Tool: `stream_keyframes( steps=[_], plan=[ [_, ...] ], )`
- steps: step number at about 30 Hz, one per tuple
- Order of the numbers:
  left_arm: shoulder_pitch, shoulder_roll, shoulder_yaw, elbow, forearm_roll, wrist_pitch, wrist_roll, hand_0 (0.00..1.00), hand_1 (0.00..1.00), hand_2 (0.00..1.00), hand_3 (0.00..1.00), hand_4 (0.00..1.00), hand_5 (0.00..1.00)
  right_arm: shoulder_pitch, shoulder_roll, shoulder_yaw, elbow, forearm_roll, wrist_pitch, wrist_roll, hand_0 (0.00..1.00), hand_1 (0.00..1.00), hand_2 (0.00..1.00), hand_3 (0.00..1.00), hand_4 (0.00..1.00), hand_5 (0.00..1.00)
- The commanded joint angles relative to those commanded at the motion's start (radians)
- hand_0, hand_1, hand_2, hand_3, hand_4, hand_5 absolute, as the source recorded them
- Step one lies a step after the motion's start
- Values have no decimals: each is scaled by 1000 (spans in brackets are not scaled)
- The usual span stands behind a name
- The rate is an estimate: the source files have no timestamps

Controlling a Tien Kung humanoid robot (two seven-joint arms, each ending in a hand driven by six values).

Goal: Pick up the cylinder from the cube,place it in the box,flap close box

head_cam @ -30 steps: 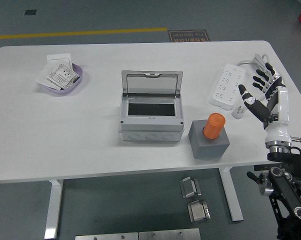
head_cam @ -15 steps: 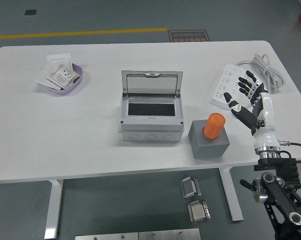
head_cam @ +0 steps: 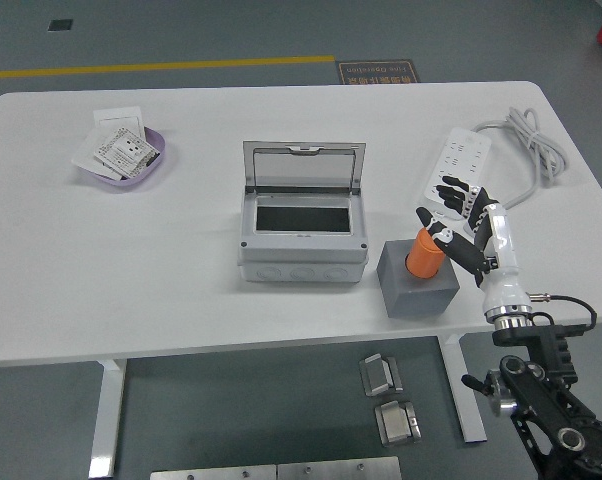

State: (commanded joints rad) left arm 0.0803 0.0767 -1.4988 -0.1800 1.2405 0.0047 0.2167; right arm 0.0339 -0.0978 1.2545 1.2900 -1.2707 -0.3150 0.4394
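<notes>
My right hand point(head_cam: 468, 232) hangs just right of the orange cylinder point(head_cam: 424, 254), fingers point(head_cam: 451, 190) spread, with nothing between them and it. The cylinder stands in the grey cube point(head_cam: 417, 283) at lower centre-right; just left of it the open box point(head_cam: 302, 218) offers a clear mouth, its lid point(head_cam: 303, 163) raised at the rear. The power strip point(head_cam: 457, 170) and its cable point(head_cam: 529, 140) crowd the upper right. Bare worktop point(head_cam: 131, 260) spreads to the left, up to the purple tray point(head_cam: 124, 155).
</notes>
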Motion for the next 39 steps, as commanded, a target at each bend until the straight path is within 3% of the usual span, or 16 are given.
stream_keyframes(
  steps=[8,26,27,32,33,39],
  plan=[
    [-2,-3,5,0,-1,-1,-2,633,613,570,593,668,290,15,1,-38,-42,4,-1,5,738,707,666,700,941,313],
    [-9,-6,22,0,-6,-3,-7,634,613,570,594,668,289,22,-4,-83,-68,4,-8,1,738,712,671,720,935,302],
    [-9,-6,22,0,-6,-3,-7,633,614,570,594,668,289,22,-4,-84,-69,4,-8,2,736,710,668,720,900,246],
    [-9,-6,25,0,-5,-4,-7,633,614,570,594,668,289,21,-3,-89,-75,5,-10,3,736,710,668,720,900,246],
    [-9,-6,25,0,-5,-4,-7,635,613,570,594,668,290,21,-3,-90,-76,5,-11,3,724,705,662,717,813,118],
    [-10,-7,29,0,-4,-4,-8,634,613,570,594,668,289,20,-3,-96,-84,7,-18,3,713,701,660,714,791,97]
  ],
)
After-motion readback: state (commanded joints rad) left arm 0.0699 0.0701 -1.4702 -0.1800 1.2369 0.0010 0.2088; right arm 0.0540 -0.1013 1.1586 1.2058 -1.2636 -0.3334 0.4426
